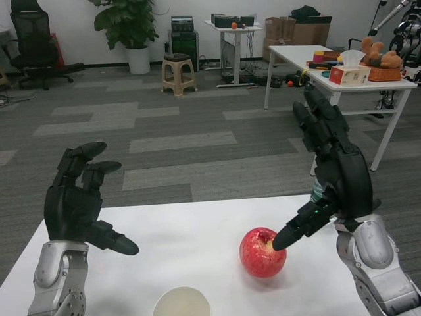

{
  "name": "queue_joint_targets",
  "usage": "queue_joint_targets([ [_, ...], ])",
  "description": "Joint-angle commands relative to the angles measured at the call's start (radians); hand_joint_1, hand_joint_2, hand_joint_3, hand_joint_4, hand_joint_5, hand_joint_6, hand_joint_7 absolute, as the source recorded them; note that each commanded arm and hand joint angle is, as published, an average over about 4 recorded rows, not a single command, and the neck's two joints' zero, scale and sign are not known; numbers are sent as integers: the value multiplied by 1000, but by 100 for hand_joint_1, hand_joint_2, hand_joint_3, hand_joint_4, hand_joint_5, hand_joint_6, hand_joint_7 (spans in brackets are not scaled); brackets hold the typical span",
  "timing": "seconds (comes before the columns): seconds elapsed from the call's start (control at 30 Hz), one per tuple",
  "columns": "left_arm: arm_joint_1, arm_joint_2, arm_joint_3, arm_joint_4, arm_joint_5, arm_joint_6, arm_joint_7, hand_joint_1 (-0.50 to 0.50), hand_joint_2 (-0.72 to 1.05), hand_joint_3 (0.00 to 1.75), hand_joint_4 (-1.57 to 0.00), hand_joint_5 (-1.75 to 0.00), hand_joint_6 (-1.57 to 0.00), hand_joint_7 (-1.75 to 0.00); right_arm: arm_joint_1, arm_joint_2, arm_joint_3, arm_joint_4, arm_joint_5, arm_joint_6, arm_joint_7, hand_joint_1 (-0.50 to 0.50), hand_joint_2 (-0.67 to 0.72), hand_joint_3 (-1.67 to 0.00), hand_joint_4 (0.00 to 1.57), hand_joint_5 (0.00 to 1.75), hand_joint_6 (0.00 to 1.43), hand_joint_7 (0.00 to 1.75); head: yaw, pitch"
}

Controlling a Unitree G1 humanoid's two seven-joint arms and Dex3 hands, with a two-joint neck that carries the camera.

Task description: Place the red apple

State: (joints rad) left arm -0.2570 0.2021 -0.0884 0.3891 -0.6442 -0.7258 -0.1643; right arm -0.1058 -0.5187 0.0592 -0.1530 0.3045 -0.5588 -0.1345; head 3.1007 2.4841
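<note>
Just below the right hand [339, 174], the red apple [262, 252] sits on the table [191, 240]; its fingers [319, 128] are spread, holding nothing; the thumb tip seems to touch the apple's top; better to wrap the fingers round its sides before closing.

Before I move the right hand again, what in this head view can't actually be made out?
- Contact: the right hand has a fingertip at the red apple; touching or just above cannot be told.
- Water bottle: hidden behind the right hand.
- Paper cup: cut off by the bottom edge.
- Some small items on the far table: too small to identify.
- Left hand: palm side not visible.
</note>
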Motion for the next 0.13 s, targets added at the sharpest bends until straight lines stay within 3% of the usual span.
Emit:
queue_joint_targets([
  [0.03, 4, 3, 10, -10, 8, -4, 2, -46, -37, 9, 0, -154, -31, -98, 0, -11, -12, -4, 7, -1, 5, -50, 19, -8, 34, 0, 0, 14, 0, 0],
  [0.13, 4, -2, 16, -9, 9, -4, 2, -46, -37, 6, 0, -154, -31, -98, 0, -10, -13, -3, 7, -1, 10, -50, 18, -8, 39, 0, 0, 14, 3, -1],
])
